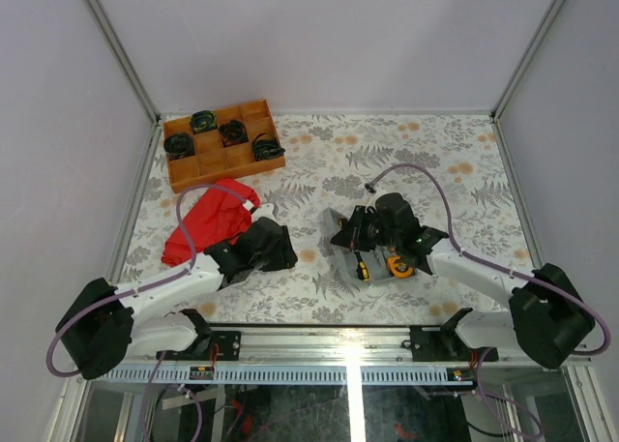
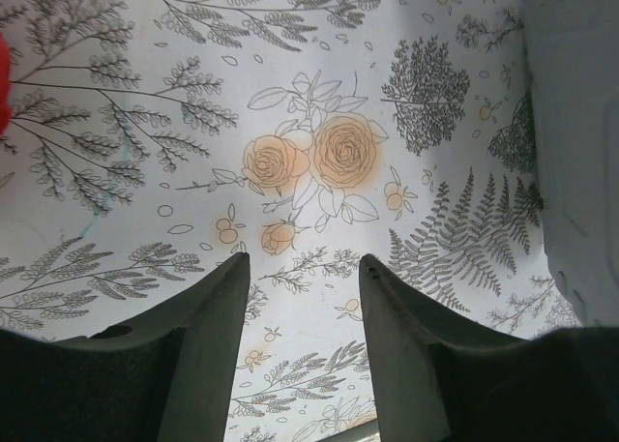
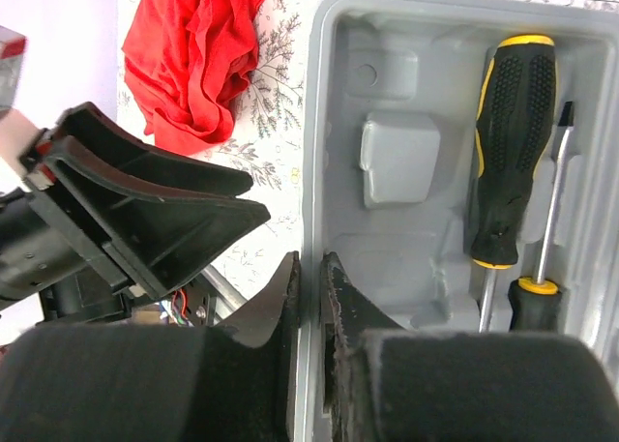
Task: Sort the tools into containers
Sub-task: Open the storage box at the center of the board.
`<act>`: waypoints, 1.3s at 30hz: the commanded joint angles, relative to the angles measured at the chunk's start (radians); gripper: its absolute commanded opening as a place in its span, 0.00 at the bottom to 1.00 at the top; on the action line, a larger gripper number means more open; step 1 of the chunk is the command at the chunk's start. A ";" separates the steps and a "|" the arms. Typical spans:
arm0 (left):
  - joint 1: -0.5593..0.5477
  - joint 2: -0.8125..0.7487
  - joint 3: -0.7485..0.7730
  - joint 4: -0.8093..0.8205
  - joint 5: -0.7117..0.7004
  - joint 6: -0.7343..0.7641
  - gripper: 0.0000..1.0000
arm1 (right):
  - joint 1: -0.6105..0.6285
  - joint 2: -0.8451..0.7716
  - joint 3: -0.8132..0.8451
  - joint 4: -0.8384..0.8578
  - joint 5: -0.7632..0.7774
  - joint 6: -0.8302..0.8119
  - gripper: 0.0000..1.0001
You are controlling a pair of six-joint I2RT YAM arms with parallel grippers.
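right pincer (image 3: pixel 309 268) nips 1 side wall of the grey tool case (image 3: pixel 426 36), jaws almost together with the rim between them. the left pincer (image 2: pixel 305 268) hangs part-open and empty over the floral bench (image 2: pixel 116 220), left of the case and apart from it. the step looks like steadying or shifting the case; a good move would keep it flat and slow, so nothing hops out of the moulded recesses. inside lie 2 screwdrivers, a stout black-and-yellow one (image 3: pixel 513 152) and a slimmer one (image 3: pixel 553 191) just beside it; the top view adds an orange tape measure (image 1: pixel 398 265). the wooden tray (image 1: pixel 193 178) at far left holds 4 black coiled bundles (image 1: pixel 203 121). a red cloth (image 1: pixel 208 220) lies near the left arm.
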 commanded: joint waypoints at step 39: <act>0.060 -0.020 -0.030 0.052 0.019 -0.023 0.66 | 0.038 0.112 0.316 -0.531 0.662 -0.482 0.42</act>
